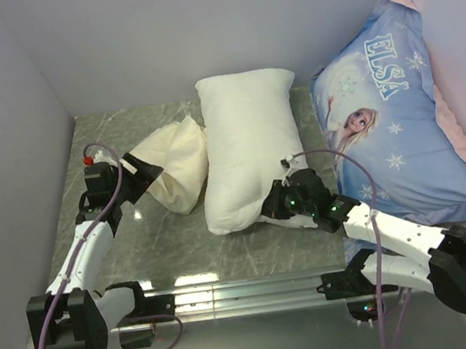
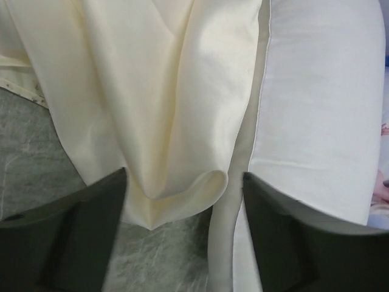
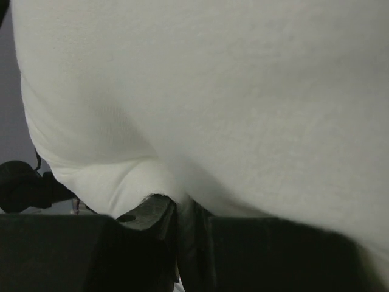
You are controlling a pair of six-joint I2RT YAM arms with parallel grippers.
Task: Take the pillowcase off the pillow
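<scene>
The plump white pillow [image 1: 246, 139] lies lengthwise in the middle of the table. The cream pillowcase [image 1: 176, 160] lies crumpled against its left side. My left gripper [image 1: 135, 176] is at the pillowcase's left end. In the left wrist view its jaws stand wide open [image 2: 185, 207], with a loose fold of the pillowcase [image 2: 152, 91] hanging between them, unclamped, and the pillow [image 2: 322, 91] to the right. My right gripper [image 1: 275, 203] is shut on the pillow's near right corner. The right wrist view shows pillow fabric [image 3: 213, 91] pinched between the closed jaws [image 3: 182, 210].
A large blue "ELSA" printed pillow [image 1: 396, 120] leans at the right, close to the white pillow. The grey marble tabletop [image 1: 165, 242] has walls at the left and back. A metal rail [image 1: 247, 290] runs along the near edge.
</scene>
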